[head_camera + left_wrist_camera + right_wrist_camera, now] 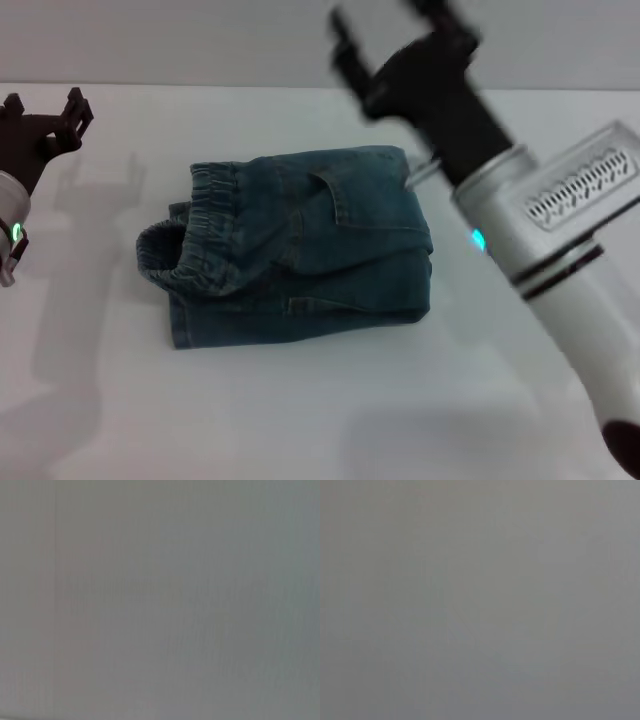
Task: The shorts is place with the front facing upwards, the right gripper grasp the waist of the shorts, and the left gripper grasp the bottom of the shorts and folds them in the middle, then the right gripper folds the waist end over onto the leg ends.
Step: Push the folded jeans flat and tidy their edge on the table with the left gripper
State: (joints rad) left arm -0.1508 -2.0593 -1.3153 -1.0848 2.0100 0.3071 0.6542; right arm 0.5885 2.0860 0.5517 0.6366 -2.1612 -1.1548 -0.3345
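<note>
The shorts (300, 250) lie folded into a compact blue-green denim bundle in the middle of the white table (330, 420). The gathered waist (195, 235) lies on top at the bundle's left end, its dark lining showing. The leg ends are not clearly visible beneath it. My right gripper (385, 25) is raised above and beyond the bundle's far right corner, open and holding nothing. My left gripper (45, 108) hovers at the far left, well away from the denim, open and empty. Both wrist views show only plain grey.
Bare white tabletop surrounds the bundle on all sides. The right forearm (560, 230) slants across the right side of the head view. The table's far edge (200, 86) meets a pale wall.
</note>
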